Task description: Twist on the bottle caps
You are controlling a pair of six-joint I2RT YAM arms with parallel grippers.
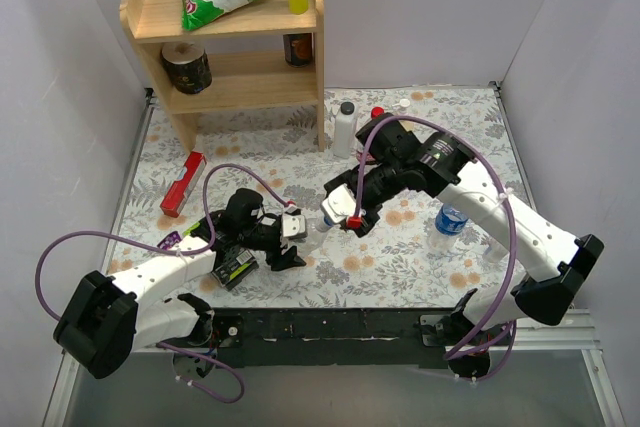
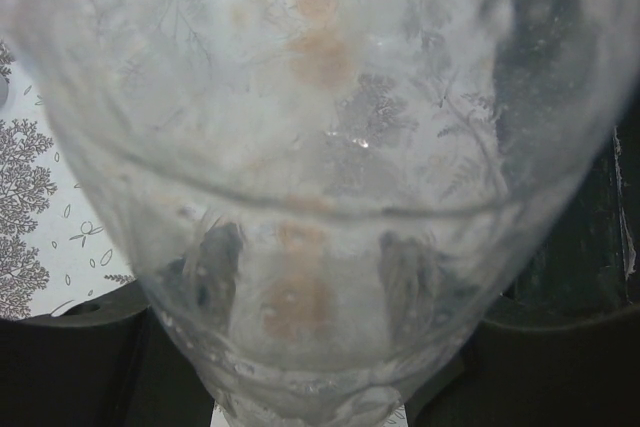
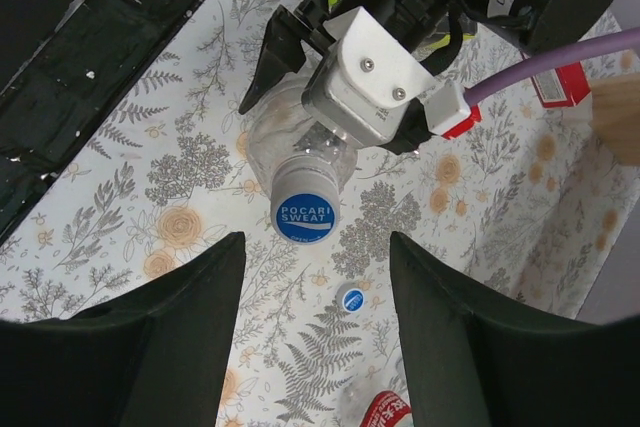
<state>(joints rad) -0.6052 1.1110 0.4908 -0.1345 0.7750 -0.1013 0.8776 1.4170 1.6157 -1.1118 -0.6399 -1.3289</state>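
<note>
left hand [image 1: 290, 242] clamped round the clear bottle [image 3: 272, 137], mid-worktop [image 3: 150, 177] | blue cap [image 3: 305, 214] sits on its neck | our right hand [image 3: 316, 240] is spread apart, one finger either side of that cap, neither touching | we spot a loose blue-white cap [image 3: 350, 297] at its 5 o'clock in the right wrist view

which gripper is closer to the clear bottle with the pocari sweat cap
Left. The left gripper is clamped around the clear bottle; the right gripper hangs open by its blue cap, fingers not touching.
</note>
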